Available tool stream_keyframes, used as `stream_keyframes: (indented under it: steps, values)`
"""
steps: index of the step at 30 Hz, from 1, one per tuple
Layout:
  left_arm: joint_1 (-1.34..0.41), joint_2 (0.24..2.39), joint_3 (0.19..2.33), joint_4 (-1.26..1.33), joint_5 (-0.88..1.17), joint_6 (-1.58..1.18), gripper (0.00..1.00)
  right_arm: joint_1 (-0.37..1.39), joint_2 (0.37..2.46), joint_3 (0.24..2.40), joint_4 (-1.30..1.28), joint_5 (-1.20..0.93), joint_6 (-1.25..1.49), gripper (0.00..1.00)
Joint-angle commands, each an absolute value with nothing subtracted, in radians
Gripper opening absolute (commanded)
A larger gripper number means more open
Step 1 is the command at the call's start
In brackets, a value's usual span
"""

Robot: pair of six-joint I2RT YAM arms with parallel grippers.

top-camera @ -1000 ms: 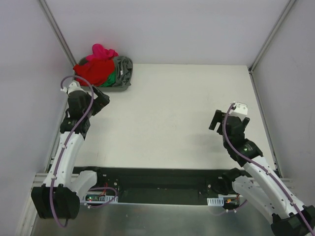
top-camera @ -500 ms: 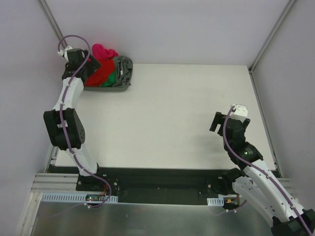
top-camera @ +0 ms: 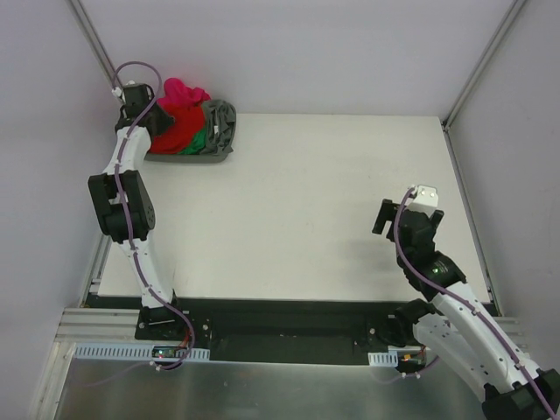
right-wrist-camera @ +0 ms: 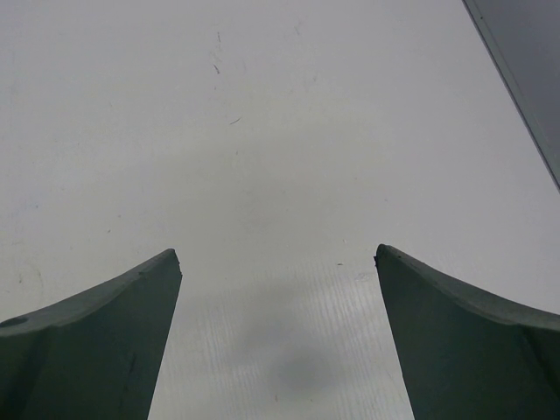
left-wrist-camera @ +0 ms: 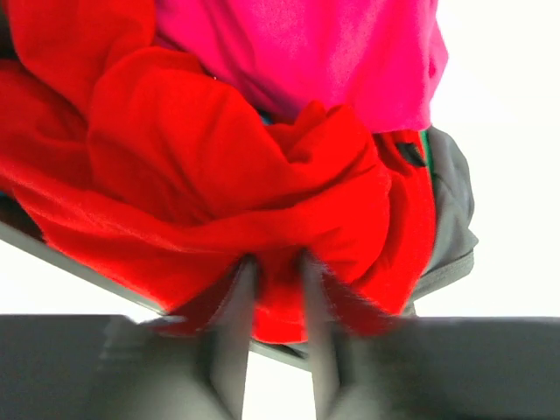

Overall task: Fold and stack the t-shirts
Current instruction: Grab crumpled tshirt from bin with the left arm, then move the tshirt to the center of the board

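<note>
Red t-shirt: crumpled on top of the heap in the grey tray, at the far left corner of the table; draped over the tray's rim.
Neighbours: magenta t-shirt bunched just behind and touching; green t-shirt peeking out underneath, to the right.
Left gripper: reached into the heap, fingers drawn close together with a fold of red cloth pinched between them.
Right gripper: spread wide over bare table on the right, holding nothing.
Handling: light, limp, no stiffness at all; neither fragile nor slippery. Likely to sag and unfurl once lifted, and to drag the magenta one along where the two overlap.
Where to hold: probably best at a shoulder seam or hem, so the cloth hangs flat. Present pinch sits on a thick bunch; which part of the garment, impossible to tell.
</note>
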State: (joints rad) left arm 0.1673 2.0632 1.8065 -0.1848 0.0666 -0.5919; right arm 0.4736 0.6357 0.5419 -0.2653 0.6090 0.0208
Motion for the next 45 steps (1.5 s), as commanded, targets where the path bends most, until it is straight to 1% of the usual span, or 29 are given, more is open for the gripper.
stream_keyframes:
  steps: [1,2,9,15,18,21,31,36,37,41,45]
  values:
    - [0.166,2.065,1.852,-0.187,0.123,-0.588,0.07,0.472,0.623,0.552,-0.244,0.638,0.008,0.96]
    - [0.167,2.06,1.853,-0.187,0.139,-0.583,0.0,0.472,0.617,0.549,-0.244,0.638,0.008,0.96]
    - [0.167,1.935,1.821,-0.186,0.161,-0.532,0.0,0.472,0.595,0.545,-0.241,0.632,0.008,0.96]
    - [0.166,1.712,1.792,-0.18,0.144,-0.503,0.0,0.471,0.58,0.543,-0.244,0.615,0.008,0.96]
    - [0.164,1.622,1.818,-0.172,0.123,-0.469,0.0,0.471,0.569,0.546,-0.242,0.609,0.008,0.96]
    - [0.164,1.531,1.85,-0.167,0.147,-0.451,0.0,0.471,0.56,0.546,-0.241,0.598,0.008,0.96]
    - [0.158,1.284,1.879,-0.06,0.417,-0.46,0.0,0.472,0.519,0.529,-0.244,0.555,0.015,0.96]
    - [0.156,1.224,1.905,-0.005,0.593,-0.564,0.0,0.472,0.471,0.511,-0.244,0.537,0.025,0.96]
    - [0.155,1.213,1.902,0.052,0.644,-0.592,0.0,0.472,0.46,0.508,-0.244,0.534,0.025,0.96]
    - [0.135,1.178,1.884,0.165,0.724,-0.705,0.0,0.472,0.42,0.497,-0.242,0.522,0.028,0.96]
    - [0.057,1.155,1.809,0.308,0.764,-0.791,0.0,0.472,0.402,0.497,-0.241,0.517,0.035,0.96]
